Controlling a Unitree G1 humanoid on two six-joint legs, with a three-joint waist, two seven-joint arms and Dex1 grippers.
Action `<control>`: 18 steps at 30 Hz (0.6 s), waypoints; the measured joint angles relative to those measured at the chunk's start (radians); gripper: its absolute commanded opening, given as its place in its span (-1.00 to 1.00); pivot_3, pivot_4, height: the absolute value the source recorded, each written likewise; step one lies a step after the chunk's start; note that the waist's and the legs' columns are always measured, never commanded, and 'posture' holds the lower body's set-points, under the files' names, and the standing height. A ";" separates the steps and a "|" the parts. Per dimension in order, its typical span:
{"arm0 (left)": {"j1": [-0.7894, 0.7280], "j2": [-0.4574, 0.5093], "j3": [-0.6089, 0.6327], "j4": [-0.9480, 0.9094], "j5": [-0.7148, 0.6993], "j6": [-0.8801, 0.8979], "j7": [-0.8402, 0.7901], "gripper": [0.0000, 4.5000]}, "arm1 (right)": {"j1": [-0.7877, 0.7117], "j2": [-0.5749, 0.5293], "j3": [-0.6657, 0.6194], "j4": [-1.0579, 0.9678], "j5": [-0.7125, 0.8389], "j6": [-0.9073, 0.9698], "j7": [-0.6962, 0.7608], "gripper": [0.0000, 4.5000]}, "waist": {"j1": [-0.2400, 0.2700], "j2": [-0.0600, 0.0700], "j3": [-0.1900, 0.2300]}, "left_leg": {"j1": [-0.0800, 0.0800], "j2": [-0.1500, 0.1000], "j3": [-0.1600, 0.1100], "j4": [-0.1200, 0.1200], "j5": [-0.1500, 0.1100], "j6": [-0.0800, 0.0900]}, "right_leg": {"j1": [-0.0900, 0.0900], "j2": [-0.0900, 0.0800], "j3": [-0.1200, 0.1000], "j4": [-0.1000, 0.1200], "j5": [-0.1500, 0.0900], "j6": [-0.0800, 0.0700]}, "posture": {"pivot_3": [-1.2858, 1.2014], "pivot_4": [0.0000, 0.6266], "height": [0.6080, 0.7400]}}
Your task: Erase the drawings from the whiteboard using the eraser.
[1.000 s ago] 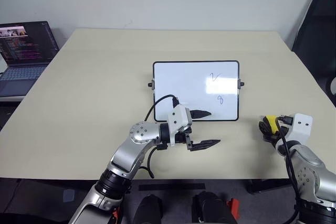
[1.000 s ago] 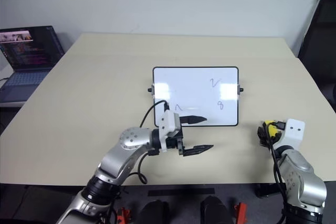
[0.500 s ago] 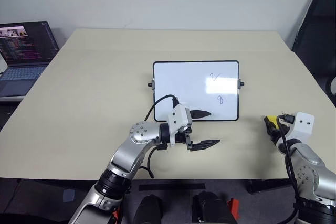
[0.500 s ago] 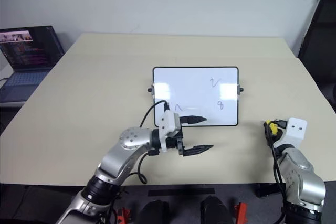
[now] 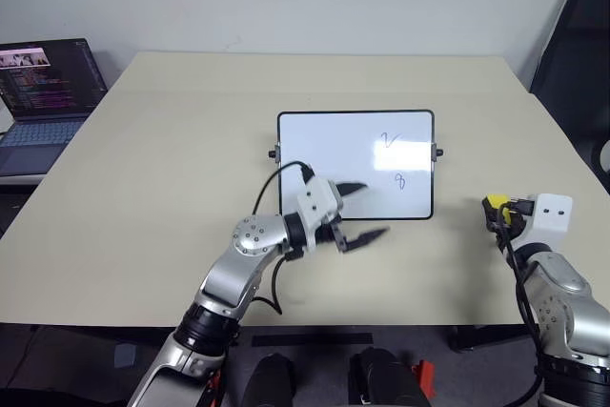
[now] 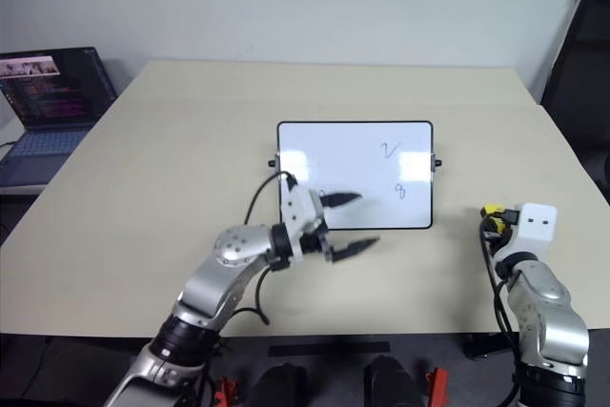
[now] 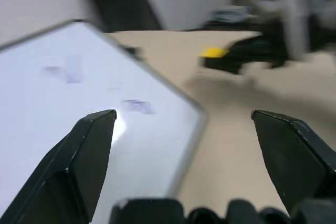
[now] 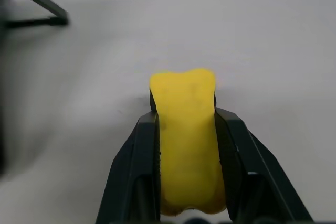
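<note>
Right gripper [image 8: 186,124], near the table's [image 5: 172,169] right edge: fingers pinch the yellow eraser [image 8: 188,140] between them, well right of the board. Left gripper [image 5: 355,214], near centre: fingers spread wide, one tip in front of the whiteboard, the other over bare table just in front. Whiteboard stands mid-table; drawings [image 5: 391,140] sit on its right half, unerased. Open laptop [image 5: 43,92] stands beyond the far left corner.
</note>
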 measured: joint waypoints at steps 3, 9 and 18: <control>-0.017 0.000 0.018 0.042 0.050 -0.036 0.064 1.00 | 0.001 0.005 0.049 -0.030 -0.030 -0.069 0.018 -0.52 | 0.001 0.000 0.000 | 0.000 0.000 0.000 -0.001 0.000 0.000 | 0.000 0.000 0.000 -0.001 0.000 0.000 | 0.03 -0.52 1.00; -0.018 0.010 0.017 0.121 0.111 -0.089 0.100 1.00 | -0.015 0.008 0.149 -0.052 -0.069 -0.183 0.072 -0.52 | 0.000 0.000 0.000 | 0.000 0.000 0.000 -0.002 0.000 0.000 | 0.000 0.000 0.000 -0.001 0.000 0.000 | 0.03 -0.52 1.00; -0.008 0.021 -0.005 0.156 0.117 -0.100 0.049 1.00 | -0.177 0.087 0.309 0.022 -0.112 -0.246 0.112 -0.52 | 0.001 0.000 0.000 | 0.000 0.000 0.000 -0.002 0.000 0.000 | -0.001 0.000 0.000 -0.001 0.000 0.000 | 0.03 -0.52 1.00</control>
